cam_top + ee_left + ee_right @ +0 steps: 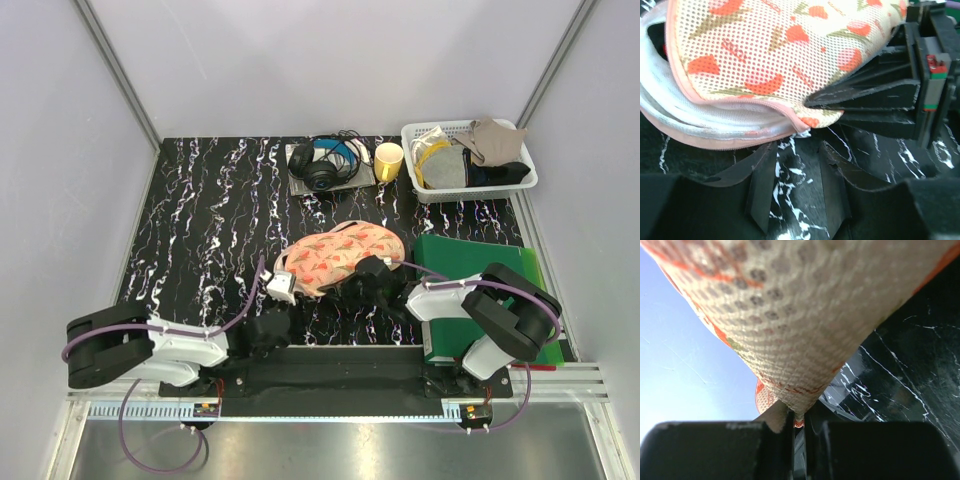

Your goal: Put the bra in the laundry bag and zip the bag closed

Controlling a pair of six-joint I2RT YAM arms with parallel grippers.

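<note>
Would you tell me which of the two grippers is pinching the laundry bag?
The right gripper, shut on the edge of the laundry bag; the left gripper stands open near it, holding nothing.

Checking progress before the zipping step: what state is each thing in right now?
laundry bag: zip gaping, white inside showing
bra: inside the laundry bag, partly visible
left gripper: open, empty
right gripper: shut on the laundry bag's edge
yellow cup: upright
white basket: holding cloths
</note>
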